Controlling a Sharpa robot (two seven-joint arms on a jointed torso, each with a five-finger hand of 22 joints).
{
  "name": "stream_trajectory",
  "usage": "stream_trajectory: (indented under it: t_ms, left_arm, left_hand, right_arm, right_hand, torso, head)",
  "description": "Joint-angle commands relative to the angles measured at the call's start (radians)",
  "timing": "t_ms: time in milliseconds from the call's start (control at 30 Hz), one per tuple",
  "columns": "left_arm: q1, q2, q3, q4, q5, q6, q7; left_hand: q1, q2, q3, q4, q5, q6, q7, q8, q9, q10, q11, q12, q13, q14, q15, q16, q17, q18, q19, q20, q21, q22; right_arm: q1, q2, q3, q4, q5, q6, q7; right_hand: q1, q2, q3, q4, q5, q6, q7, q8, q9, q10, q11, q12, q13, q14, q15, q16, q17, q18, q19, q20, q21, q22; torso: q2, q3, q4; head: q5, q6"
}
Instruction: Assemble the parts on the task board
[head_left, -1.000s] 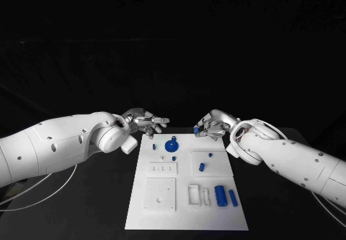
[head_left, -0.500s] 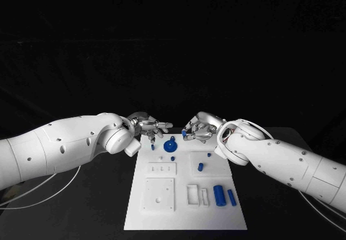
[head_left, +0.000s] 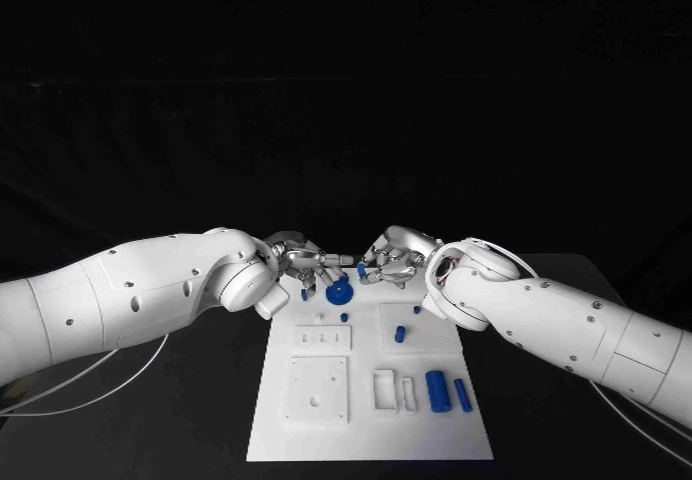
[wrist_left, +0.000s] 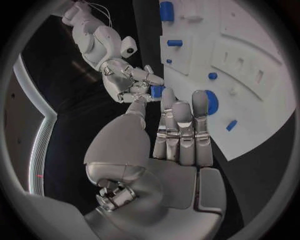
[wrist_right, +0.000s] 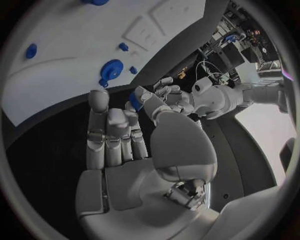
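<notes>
Right hand (head_left: 392, 258) pinches a small blue part (wrist_left: 156, 91), clearest from the left wrist; left hand (head_left: 306, 262) fingers apart, empty, over the board (head_left: 368, 440).

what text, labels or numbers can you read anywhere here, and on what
None can be read: no words, numbers or signs show on the task board, the blue parts, the arms or either hand.
The right wrist view shows cluttered gear in the room behind, too small and blurred to read.
</notes>
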Motion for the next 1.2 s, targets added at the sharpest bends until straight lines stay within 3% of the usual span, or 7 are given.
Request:
stream_trajectory:
  t_ms: [33,200,367,800,1200]
  left_arm:
    - [0.003,0.005,0.0,0.003,-0.007,0.013,-0.032]
    - [0.003,0.011,0.0,0.003,-0.006,0.016,-0.04]
    - [0.003,0.018,0.0,0.0,-0.005,0.021,-0.048]
    - [0.003,0.026,0.0,-0.001,-0.015,0.052,-0.079]
    - [0.003,0.027,0.0,0.001,-0.017,0.045,-0.085]
  left_hand:
    - [-0.004,-0.009,0.0,0.009,-0.017,-0.008,0.001,-0.005,-0.004,-0.007,0.002,0.005,0.001,-0.007,0.002,0.005,-0.003,-0.015,-0.001,0.004,-0.006,0.005]
    - [-0.008,-0.01,0.003,0.016,-0.057,-0.01,0.003,-0.005,-0.011,-0.008,0.003,0.009,0.002,-0.009,0.003,0.008,-0.007,-0.015,0.0,0.005,-0.011,0.013]
    - [-0.007,-0.003,0.006,0.016,-0.036,-0.012,0.003,-0.006,-0.013,-0.01,0.003,0.01,0.002,-0.009,0.003,0.011,-0.009,-0.014,0.001,0.005,-0.015,0.019]
    - [-0.005,0.009,0.0,0.004,-0.051,-0.012,0.003,-0.006,-0.023,-0.012,0.003,0.014,0.002,-0.012,0.003,0.017,-0.016,-0.014,0.003,0.006,-0.025,0.039]
    - [0.001,0.043,-0.025,-0.023,-0.053,-0.014,0.003,-0.005,-0.028,-0.012,0.002,0.016,0.001,-0.013,0.003,0.024,-0.024,-0.015,0.011,0.005,-0.049,0.076]
  right_arm:
    - [0.002,0.005,-0.003,0.001,-0.017,0.032,-0.017]
    - [0.002,0.01,-0.006,0.002,-0.02,0.039,-0.022]
    - [0.003,0.014,-0.008,0.004,-0.022,0.04,-0.024]
    - [0.007,0.022,-0.008,0.004,-0.013,0.049,-0.034]
    - [0.009,0.026,-0.009,0.014,-0.009,0.077,-0.035]
  right_hand:
    - [0.002,-0.007,-0.001,0.007,0.004,0.005,-0.001,0.007,0.003,-0.002,0.0,-0.001,0.0,0.003,-0.003,0.0,0.001,-0.001,0.042,-0.002,-0.001,-0.001]
    - [0.001,-0.007,-0.002,0.01,0.004,0.005,-0.002,0.007,0.004,-0.003,0.0,-0.003,-0.001,0.002,-0.003,-0.002,0.0,-0.001,0.042,-0.002,-0.003,-0.003]
    - [0.001,-0.008,-0.003,0.012,0.004,0.005,-0.002,0.007,0.004,-0.004,0.0,-0.004,-0.002,0.002,-0.002,-0.002,-0.001,-0.001,0.042,-0.002,-0.004,-0.003]
    - [-0.001,-0.009,-0.007,0.016,0.006,0.003,-0.002,0.007,0.005,-0.007,0.0,-0.006,-0.004,0.001,-0.002,-0.005,-0.002,-0.001,0.042,-0.002,-0.008,-0.005]
    - [-0.002,-0.011,-0.013,0.021,0.008,0.004,-0.003,0.007,0.005,-0.007,0.0,-0.005,-0.004,0.0,-0.002,-0.005,-0.002,-0.001,0.041,-0.002,-0.009,-0.006]
  torso:
    - [0.0,0.0004,-0.0006]
    - [0.0,0.0006,-0.0004]
    - [0.0,0.001,0.0]
    - [0.001,0.0001,-0.0003]
    - [0.001,-0.0001,-0.0009]
  head:
    - [-0.001,-0.002]
    - [0.001,-0.003]
    - [0.0,-0.004]
    - [-0.003,-0.006]
    - [-0.006,-0.008]
